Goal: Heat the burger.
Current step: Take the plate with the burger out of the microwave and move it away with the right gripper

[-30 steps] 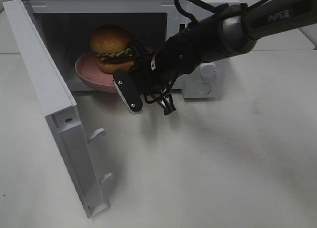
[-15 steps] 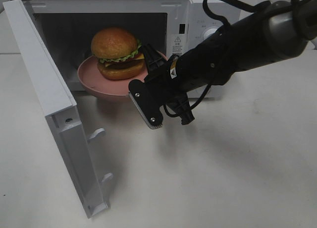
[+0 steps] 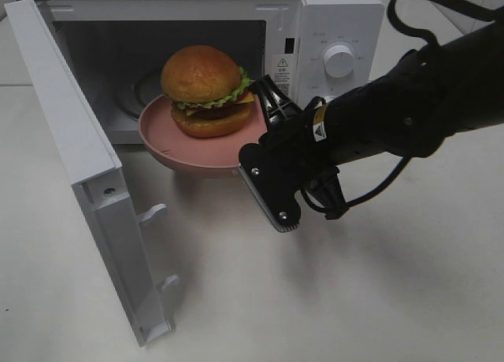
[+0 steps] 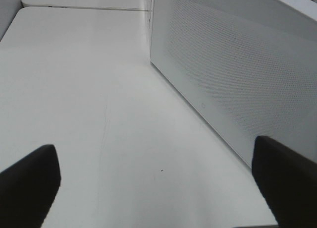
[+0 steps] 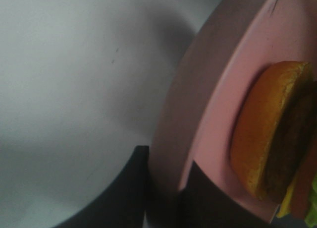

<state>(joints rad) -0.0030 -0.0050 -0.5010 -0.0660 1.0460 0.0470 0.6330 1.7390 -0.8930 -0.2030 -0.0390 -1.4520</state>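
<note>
The burger, with a golden-brown bun, green lettuce and a dark patty, sits on a round pink plate. My right gripper is shut on the plate's right rim and holds the plate at the mouth of the open white microwave, partly out over its front edge. In the right wrist view the plate rim sits between my right gripper's fingers, with the burger beside it. My left gripper is open and empty over the table, and is out of the exterior high view.
The microwave door stands swung open to the left, reaching toward the table's front. A white table surrounds the microwave. The left wrist view shows the microwave's perforated side wall close by.
My right gripper has drawn the plate with the burger outward and to the right, from deep inside the microwave to its mouth. The door has not moved.
</note>
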